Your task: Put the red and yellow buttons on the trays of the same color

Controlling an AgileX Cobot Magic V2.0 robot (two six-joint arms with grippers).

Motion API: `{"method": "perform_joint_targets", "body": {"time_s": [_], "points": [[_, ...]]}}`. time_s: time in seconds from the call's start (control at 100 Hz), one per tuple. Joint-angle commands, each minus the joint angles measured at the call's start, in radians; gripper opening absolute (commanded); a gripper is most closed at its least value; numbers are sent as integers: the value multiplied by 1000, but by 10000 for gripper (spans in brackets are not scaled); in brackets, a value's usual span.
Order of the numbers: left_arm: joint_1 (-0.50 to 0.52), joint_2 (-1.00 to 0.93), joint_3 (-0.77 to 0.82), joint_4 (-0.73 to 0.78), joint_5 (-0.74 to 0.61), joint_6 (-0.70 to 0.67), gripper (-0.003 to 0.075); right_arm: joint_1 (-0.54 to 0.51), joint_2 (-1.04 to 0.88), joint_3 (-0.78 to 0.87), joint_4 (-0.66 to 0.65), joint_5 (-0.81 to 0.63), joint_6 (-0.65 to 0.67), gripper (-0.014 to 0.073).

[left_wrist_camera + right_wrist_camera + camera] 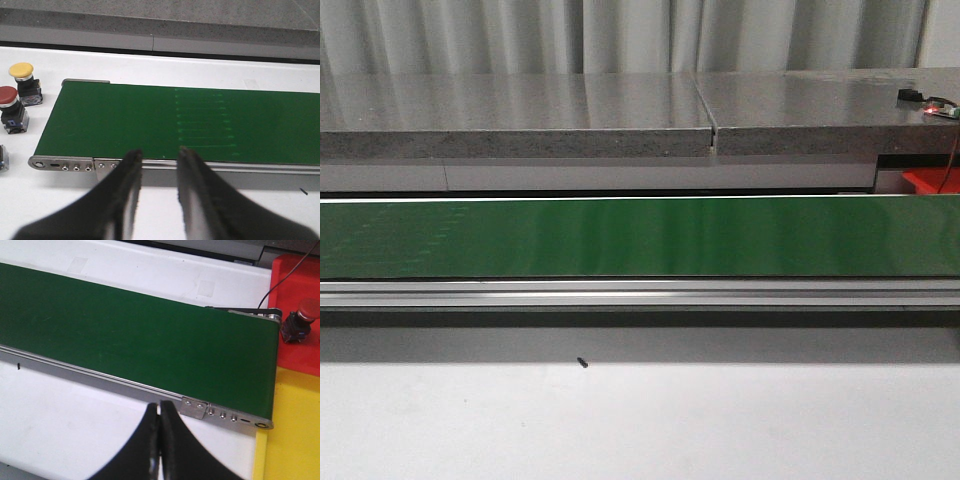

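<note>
In the left wrist view a yellow button (22,71) and a red button (8,96) stand on the white table beside the end of the green belt (175,122). My left gripper (157,156) hangs open and empty over the belt's near rail. In the right wrist view a red button (300,319) sits on the red tray (295,352), and the yellow tray (290,440) lies beside it with nothing on the part I see. My right gripper (159,407) is shut on nothing, above the white table near the belt's end. Neither gripper shows in the front view.
The green belt (640,238) runs across the front view with a metal rail (640,292) along its near side. A grey stone counter (520,125) lies behind. A small dark speck (582,362) lies on the white table. A third part (2,157) shows at the picture's edge.
</note>
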Motion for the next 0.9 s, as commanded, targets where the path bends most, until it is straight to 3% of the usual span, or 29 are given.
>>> {"method": "perform_joint_targets", "body": {"time_s": [0.0, 0.07, 0.15, 0.32, 0.5, 0.64, 0.74, 0.89], "points": [[-7, 5, -23, 7, -73, 0, 435, 2, -1, -24, 6, -67, 0, -67], [-7, 5, -23, 7, -75, 0, 578, 2, -1, -24, 6, -67, 0, -67], [-7, 5, -23, 7, -79, 0, 646, 2, -1, -24, 6, -67, 0, -67], [-7, 13, -39, 54, -63, -77, 641, 2, -1, -24, 6, -66, 0, -67], [-7, 124, -155, 314, 66, -295, 641, 2, -1, -24, 6, -66, 0, -67], [-7, 279, -290, 487, 251, -431, 640, 2, -1, -24, 6, -66, 0, -67], [-7, 398, -383, 575, 338, -438, 640, 2, -1, -24, 6, -66, 0, -67], [43, 556, -519, 615, 326, -438, 640, 2, -1, -24, 6, -64, 0, -67]]}}
